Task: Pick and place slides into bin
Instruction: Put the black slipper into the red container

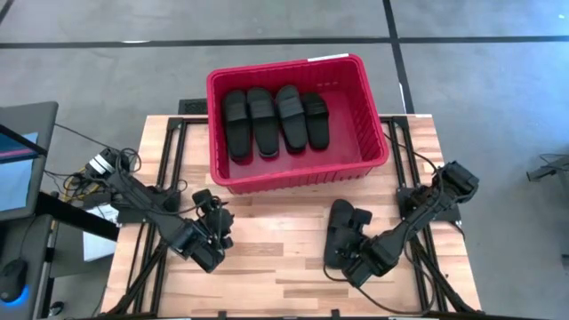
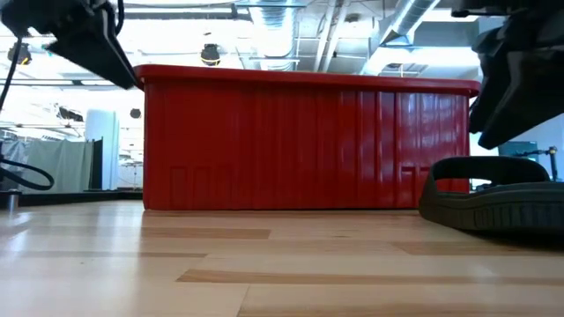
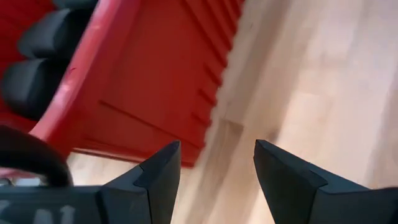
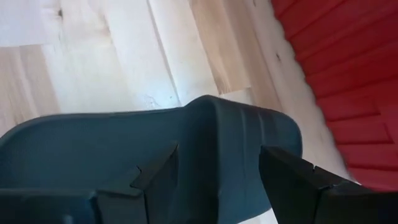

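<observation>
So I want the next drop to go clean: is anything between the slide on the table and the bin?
Nothing visible. The slide lies on bare table under the open right gripper, just in front of the bin. Only the bin's near wall must be cleared. The open left gripper hovers off to the side.

The table (image 1: 284, 258) has a light butcher-block wood top, made of pale planks with darker joints, set on a black frame. Around it the floor (image 1: 107, 71) is grey concrete, crossed by dark lines that split it into large squares. At the left edge of the table stands a dark cart with a monitor (image 1: 18, 169), and a bundle of cables (image 1: 84, 178) lies beside it. Seen level across the table, the room behind is bright: a silver ventilation duct (image 2: 401, 22) runs along the ceiling, and a grey curtain (image 2: 53, 163) hangs far left.
</observation>
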